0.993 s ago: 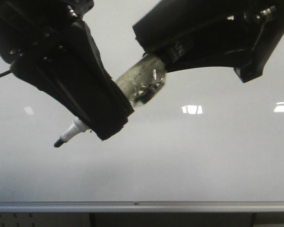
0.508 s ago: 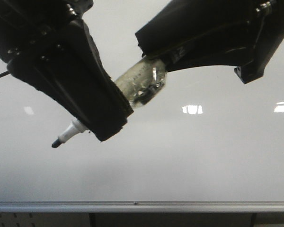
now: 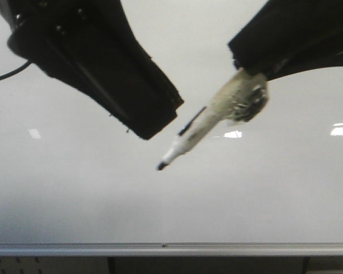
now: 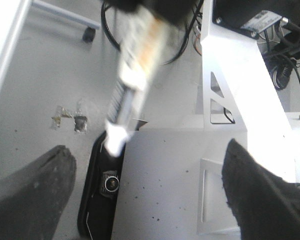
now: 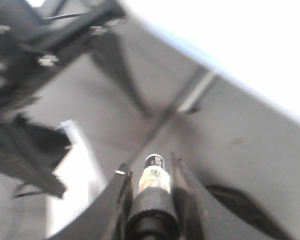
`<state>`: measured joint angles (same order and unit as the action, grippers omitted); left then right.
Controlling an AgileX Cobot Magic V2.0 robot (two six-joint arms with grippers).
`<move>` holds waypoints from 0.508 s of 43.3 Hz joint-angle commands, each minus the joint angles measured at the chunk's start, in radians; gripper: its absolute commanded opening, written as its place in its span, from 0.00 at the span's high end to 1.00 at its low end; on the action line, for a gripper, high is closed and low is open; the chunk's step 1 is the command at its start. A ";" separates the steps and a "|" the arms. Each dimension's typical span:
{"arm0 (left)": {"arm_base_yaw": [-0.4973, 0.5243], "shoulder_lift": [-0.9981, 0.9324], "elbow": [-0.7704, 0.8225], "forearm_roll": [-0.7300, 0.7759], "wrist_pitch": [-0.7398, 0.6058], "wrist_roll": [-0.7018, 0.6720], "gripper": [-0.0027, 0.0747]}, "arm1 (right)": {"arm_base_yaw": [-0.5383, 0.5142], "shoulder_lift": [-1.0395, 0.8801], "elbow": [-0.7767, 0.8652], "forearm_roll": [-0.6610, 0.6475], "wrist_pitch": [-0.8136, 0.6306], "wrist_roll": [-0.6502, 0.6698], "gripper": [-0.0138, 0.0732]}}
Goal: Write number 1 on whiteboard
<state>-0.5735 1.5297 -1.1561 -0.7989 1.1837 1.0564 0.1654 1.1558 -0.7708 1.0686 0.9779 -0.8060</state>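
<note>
pale grey-white whiteboard (image 3: 103,194), silver rail (image 3: 171,249), black grippers, white black-tipped marker (image 3: 186,140)

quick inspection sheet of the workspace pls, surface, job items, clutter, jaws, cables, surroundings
surface: whiteboard glossy, only light reflections, silver rail along its bottom
job's things: marker uncapped, tip pointing down-left; number 1 not seen on the board
clutter: nothing seen
grippers: right gripper jaws shut on the marker; left gripper jaws open, empty
cables: thin black cable by the left arm
surroundings: grey floor, white frame
</note>
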 commanded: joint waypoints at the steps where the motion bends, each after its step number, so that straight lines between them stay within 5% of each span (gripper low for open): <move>1: -0.006 -0.038 -0.054 -0.063 0.011 -0.011 0.23 | -0.034 -0.121 -0.006 -0.121 -0.137 0.078 0.97; 7: -0.006 -0.038 -0.062 -0.056 0.011 -0.011 0.41 | -0.038 -0.291 0.032 -0.262 -0.367 0.150 0.97; 22: -0.006 -0.038 -0.062 -0.056 0.011 -0.011 0.97 | -0.038 -0.612 0.192 -0.269 -0.842 0.148 0.97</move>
<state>-0.5735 1.5297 -1.1859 -0.7971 1.1861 1.0539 0.1348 0.5755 -0.5767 0.7848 0.2689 -0.6585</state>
